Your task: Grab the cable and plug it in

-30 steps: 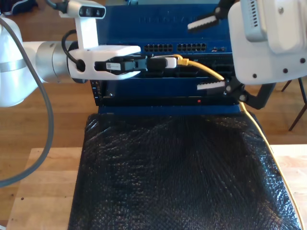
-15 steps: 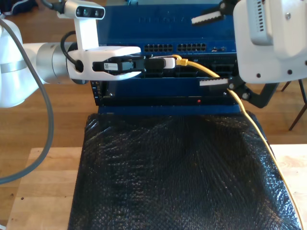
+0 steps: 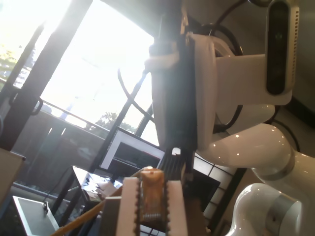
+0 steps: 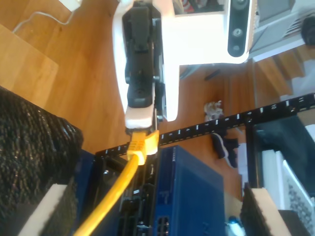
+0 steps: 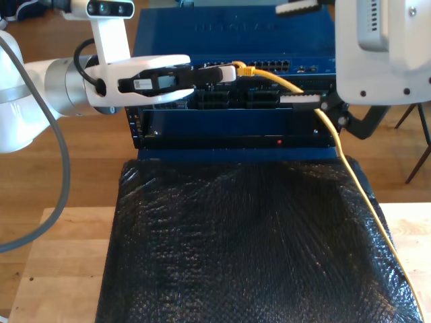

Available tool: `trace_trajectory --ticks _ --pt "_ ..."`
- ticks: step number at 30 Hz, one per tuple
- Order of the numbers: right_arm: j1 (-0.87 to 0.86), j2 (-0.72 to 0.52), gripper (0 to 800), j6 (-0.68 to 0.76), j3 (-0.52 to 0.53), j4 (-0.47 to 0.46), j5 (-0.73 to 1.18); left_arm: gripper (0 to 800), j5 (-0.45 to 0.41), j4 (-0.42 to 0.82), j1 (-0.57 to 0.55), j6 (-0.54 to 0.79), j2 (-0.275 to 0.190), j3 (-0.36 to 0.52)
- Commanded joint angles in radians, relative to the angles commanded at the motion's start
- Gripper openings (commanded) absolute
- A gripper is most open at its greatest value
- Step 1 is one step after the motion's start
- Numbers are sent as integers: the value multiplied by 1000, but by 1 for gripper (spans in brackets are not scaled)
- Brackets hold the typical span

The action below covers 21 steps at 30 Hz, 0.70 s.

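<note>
Now that the first pincer (image 5: pixel 231 70), pinching the plug (image 5: pixel 246 68) of the cable (image 5: pixel 351 176), has risen to the network switch's (image 5: pixel 175 37) port row (image 5: pixel 276 65), insertion looks near.

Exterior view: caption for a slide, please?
My first gripper holds the cable plug at the blue switch; my second gripper is open beside it.

We count one yellow cable (image 5: pixel 350 175) with one plug (image 5: pixel 244 68) at its tip. Two white arms are in the scene, each with one gripper, two grippers in all. One blue switch unit (image 5: pixel 232 33) sits on one dark rack (image 5: pixel 229 128). One black mat (image 5: pixel 249 249) covers one wooden desk (image 5: pixel 60 269).
</note>
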Motion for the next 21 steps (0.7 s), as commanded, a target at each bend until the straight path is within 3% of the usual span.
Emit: trace_trajectory --ticks 21 --pt "46 0 780 -15 23 18 -40 2 28 -2 0 -123 9 2"
